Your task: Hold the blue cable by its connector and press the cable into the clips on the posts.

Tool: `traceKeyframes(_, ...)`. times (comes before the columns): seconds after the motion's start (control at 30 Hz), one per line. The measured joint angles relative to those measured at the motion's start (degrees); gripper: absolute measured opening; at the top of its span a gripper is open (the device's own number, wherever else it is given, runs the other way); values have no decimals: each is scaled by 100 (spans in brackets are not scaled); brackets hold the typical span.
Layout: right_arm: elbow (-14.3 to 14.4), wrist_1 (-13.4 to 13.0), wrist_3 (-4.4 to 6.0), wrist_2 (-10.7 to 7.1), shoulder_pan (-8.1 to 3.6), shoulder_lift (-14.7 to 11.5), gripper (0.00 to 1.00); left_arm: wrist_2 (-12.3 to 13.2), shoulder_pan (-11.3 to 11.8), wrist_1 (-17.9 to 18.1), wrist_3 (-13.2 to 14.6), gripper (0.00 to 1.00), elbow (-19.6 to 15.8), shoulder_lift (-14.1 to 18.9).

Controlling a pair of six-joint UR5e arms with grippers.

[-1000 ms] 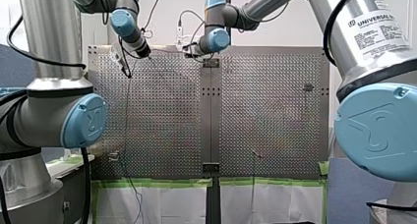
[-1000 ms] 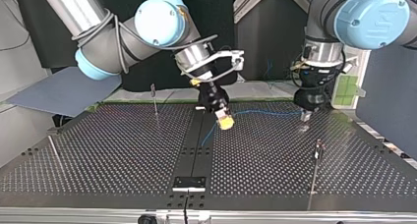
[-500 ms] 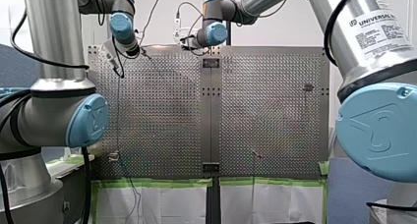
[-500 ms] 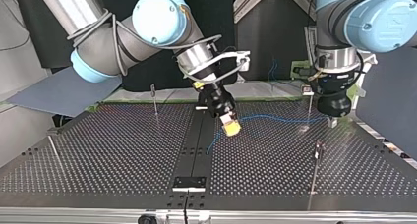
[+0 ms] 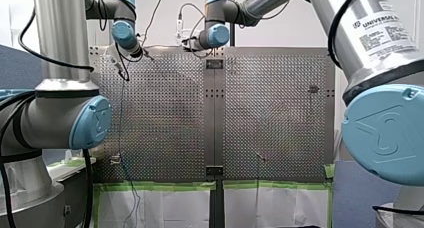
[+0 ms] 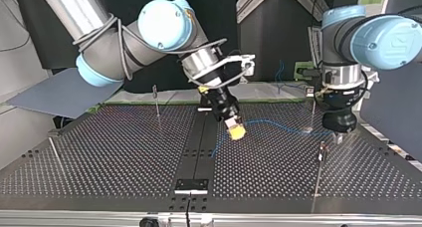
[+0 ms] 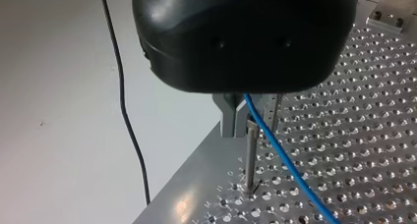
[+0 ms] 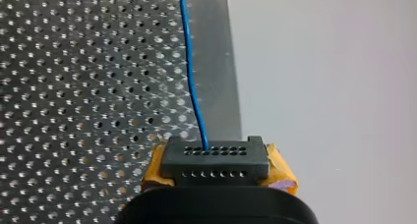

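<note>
Near edge, top view: tall post [image 6: 318, 179] stands. Behind it, by the right edge of the surface [image 6: 99, 162], blue cable [image 6: 278, 123] leaves left hand [image 6: 339, 136] beside that same post [image 7: 251, 157]; grip unreadable. Mid-surface, right hand [image 6: 234, 131] pinches the connector [image 8: 215, 160]. Likely need: steady tension, push straight down over that post.

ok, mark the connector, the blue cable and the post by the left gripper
connector [image 8: 215, 157], right wrist view, middle of its black holed face.
blue cable [image 8: 192, 86], right wrist view, mid-run ahead of the connector.
post [image 7: 251, 157], left wrist view, middle of its shaft.
</note>
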Motion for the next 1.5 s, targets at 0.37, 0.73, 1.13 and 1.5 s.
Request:
traceKeyframes(0.37,-43,2,9,14,9,109,0,189,266,201,-35,0,75,-174)
traceKeyframes(0.73,-45,2,11,24,-41,130,0,447,443,348,-66,0,190,-410)
traceKeyframes(1.13,-46,-11,11,53,-83,134,0,616,640,497,-110,0,374,-578)
traceKeyframes(1.5,-46,-14,10,64,-112,134,0,824,738,546,-172,0,437,-734)
